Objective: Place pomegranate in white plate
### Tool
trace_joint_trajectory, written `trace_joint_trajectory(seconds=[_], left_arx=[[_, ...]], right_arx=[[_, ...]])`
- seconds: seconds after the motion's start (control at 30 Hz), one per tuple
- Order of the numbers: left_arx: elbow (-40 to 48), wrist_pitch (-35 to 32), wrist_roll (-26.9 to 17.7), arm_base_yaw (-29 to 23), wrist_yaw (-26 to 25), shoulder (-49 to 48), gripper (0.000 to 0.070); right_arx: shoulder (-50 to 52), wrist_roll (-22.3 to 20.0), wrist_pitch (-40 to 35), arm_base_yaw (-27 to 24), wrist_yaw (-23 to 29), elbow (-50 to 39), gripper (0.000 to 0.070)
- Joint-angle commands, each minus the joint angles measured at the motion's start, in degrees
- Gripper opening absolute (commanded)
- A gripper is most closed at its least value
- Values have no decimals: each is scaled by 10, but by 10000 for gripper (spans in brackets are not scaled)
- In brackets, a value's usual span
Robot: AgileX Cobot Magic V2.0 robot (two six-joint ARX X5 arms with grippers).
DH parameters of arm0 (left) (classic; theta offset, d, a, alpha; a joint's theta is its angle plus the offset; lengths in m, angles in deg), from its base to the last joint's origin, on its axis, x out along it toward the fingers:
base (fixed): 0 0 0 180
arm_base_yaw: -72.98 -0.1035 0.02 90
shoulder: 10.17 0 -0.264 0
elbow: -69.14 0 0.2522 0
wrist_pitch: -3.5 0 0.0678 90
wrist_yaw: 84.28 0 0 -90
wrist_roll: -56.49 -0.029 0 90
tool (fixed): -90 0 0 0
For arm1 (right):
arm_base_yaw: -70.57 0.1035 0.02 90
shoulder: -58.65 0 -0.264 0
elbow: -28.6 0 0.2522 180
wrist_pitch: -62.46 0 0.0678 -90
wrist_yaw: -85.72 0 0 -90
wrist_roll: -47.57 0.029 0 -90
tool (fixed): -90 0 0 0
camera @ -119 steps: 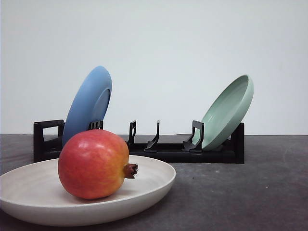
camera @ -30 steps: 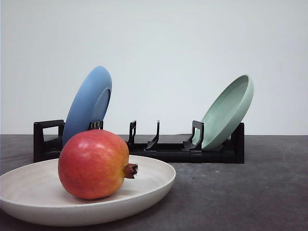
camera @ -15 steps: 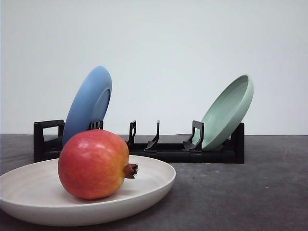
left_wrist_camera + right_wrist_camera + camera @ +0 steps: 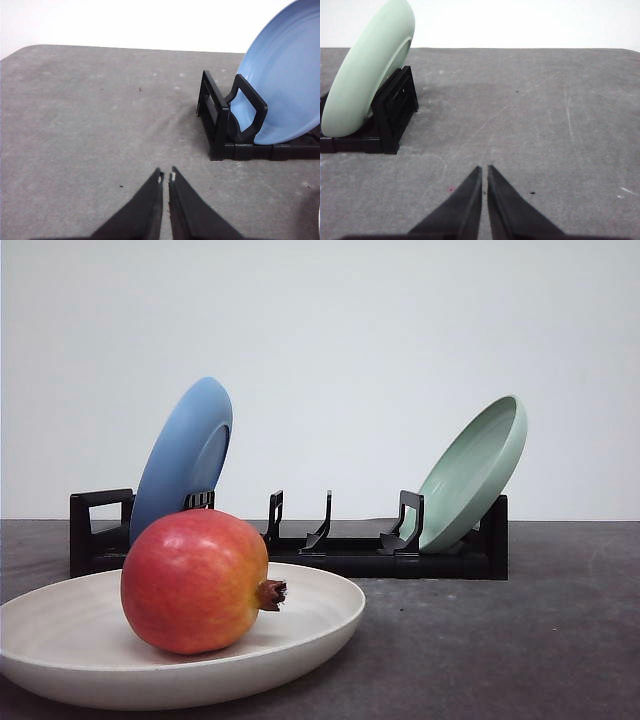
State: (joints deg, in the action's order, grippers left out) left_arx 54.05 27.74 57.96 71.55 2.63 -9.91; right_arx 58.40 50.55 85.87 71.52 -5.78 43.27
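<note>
Dark grey tabletop (image 4: 520,640) backing onto plain white wall.
Pomegranate (image 4: 195,582): sitting inside white plate (image 4: 320,625), crown pointing toward green plate.
Black dish rack (image 4: 350,545): standing behind white plate; holding blue plate (image 4: 185,455) tilted at one end, pale green plate (image 4: 475,470) leaning at other.
Left gripper (image 4: 166,176): hovering beside rack's blue-plate end, tips closed together, gripping nothing.
Right gripper (image 4: 484,168): hovering beside rack's green-plate end, tips closed together, gripping nothing.

setting: lab-like test bench | evidence: bare grey tabletop (image 4: 520,640), plain white backdrop (image 4: 350,340)
</note>
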Motion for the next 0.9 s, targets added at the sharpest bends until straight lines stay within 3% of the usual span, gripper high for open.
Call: trace_joint_trajectory(seconds=[0.0, 0.87], left_arx=[[6, 2, -6, 1, 1, -1, 0], [6, 2, -6, 0, 1, -1, 0]], right_arx=[[0, -2, -6, -1, 0, -3, 16], [0, -2, -6, -1, 0, -3, 16]])
